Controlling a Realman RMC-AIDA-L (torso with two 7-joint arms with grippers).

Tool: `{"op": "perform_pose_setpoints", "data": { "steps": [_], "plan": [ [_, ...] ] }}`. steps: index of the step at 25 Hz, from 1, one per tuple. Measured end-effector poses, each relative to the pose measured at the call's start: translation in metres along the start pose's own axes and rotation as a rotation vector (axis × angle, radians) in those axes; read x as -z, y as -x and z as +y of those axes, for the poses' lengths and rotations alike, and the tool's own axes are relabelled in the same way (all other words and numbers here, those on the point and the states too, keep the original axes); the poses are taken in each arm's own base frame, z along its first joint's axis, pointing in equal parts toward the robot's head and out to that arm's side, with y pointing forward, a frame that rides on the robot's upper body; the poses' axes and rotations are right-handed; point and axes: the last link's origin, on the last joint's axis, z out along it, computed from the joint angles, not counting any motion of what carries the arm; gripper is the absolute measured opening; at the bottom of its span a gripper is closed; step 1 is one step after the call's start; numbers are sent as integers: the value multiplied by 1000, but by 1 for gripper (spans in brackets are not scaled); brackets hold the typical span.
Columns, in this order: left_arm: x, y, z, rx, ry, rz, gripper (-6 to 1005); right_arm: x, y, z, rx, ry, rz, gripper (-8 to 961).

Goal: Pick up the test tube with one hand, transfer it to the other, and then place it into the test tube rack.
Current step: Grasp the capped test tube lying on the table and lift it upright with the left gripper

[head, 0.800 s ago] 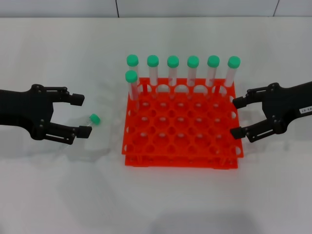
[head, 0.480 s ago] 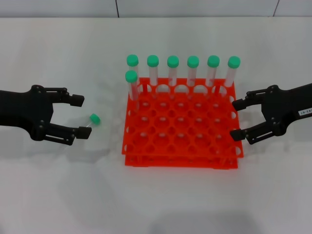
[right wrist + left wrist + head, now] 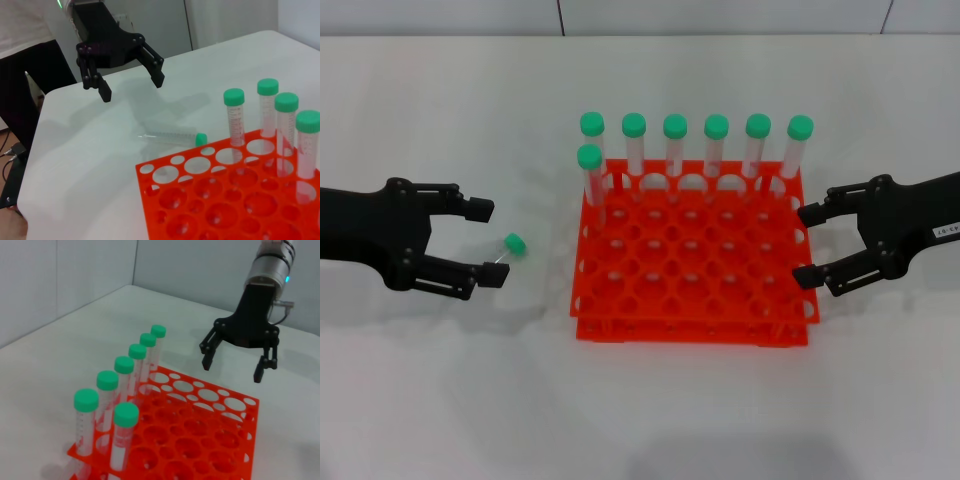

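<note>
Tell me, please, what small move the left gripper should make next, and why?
Probably lower the left gripper around the test tube and close. Its fingers are open, it looks raised above the table in the right wrist view, and the tube lies loose on the table beside the test tube rack.

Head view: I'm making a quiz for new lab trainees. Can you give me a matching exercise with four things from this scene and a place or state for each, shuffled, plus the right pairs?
Things:
1. loose test tube
2. test tube rack
3. left hand
4. right hand

Places or states:
A. open, beside the rack's right edge
B. lying flat on the table, left of the rack
C. holds seven upright capped tubes along its far side
D. open, fingers near the lying tube, above the table

Pairs: 1-B, 2-C, 3-D, 4-A
</note>
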Motion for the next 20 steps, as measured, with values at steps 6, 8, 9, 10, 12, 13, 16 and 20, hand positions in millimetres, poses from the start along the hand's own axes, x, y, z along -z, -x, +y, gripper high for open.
{"op": "perform_pose_setpoints", "data": {
  "steps": [6,8,9,10,12,13,16,20],
  "plan": [
    [6,-14,4,78,-62,-35,884,1,-4,2,3,-2,-1,859],
    [11,-17,9,106,-101,-68,884,0,-4,3,5,-3,-4,858],
    [13,-19,10,124,-117,-80,883,0,-4,3,8,-3,-8,857],
    [15,-21,12,145,-135,-92,883,-1,-4,3,11,-3,-14,857],
    [20,-26,15,192,-158,-112,883,-2,-2,5,20,-2,-33,856],
    [22,-27,17,228,-165,-126,883,-2,-2,5,23,-2,-43,855],
    [27,-31,18,322,-181,-181,882,-4,-2,7,34,-2,-54,854],
    [33,-30,12,443,-231,-286,882,-3,0,8,51,-5,-58,852]
  ]
}}
